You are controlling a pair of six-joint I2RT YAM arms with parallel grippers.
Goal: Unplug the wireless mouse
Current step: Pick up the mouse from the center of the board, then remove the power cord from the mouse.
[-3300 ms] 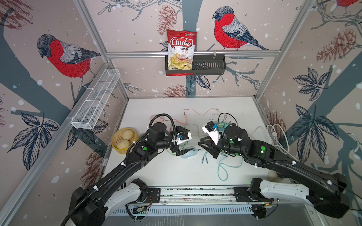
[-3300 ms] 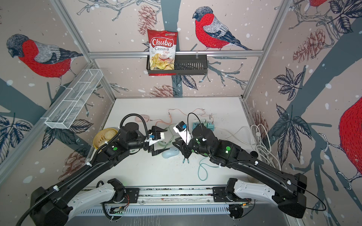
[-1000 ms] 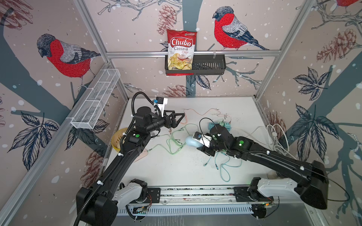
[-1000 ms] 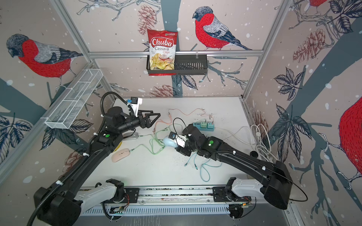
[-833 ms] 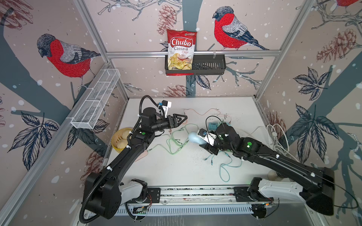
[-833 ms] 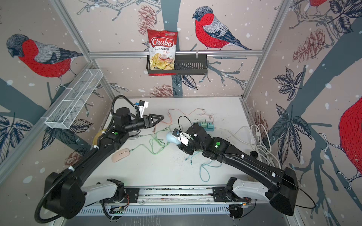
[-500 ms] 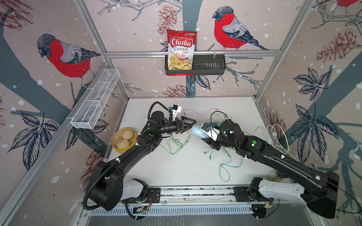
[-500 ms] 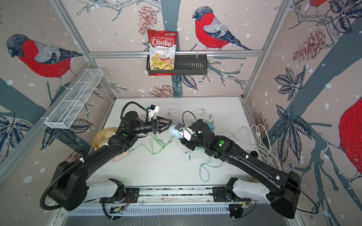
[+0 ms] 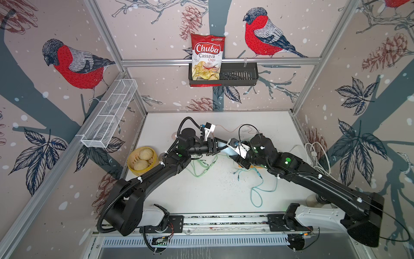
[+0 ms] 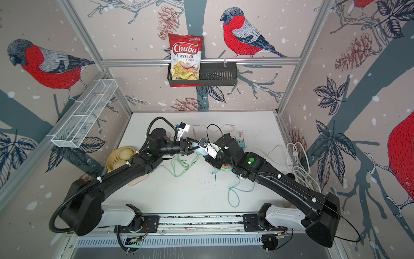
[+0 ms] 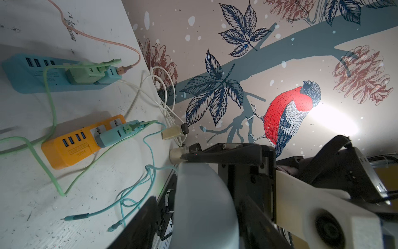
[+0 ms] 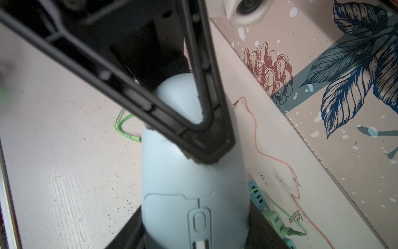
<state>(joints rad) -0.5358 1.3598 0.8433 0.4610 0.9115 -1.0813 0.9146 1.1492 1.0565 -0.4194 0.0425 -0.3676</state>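
The wireless mouse (image 12: 193, 183) hung above the table (image 9: 212, 197), between my arms.
The right gripper (image 9: 235, 154) clamped one end; the left gripper (image 9: 220, 146) had its fingers (image 12: 193, 133) straddling the other, one touching. I couldn't tell whether they gripped.

Pale blue mouse (image 12: 193, 176), front cut off at the picture's edge; left fingers (image 12: 200, 138) partly hide its rear; plug unseen.

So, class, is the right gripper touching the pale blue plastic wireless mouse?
Touching. In the right wrist view, the right gripper clamps the pale blue plastic wireless mouse between its jaws.
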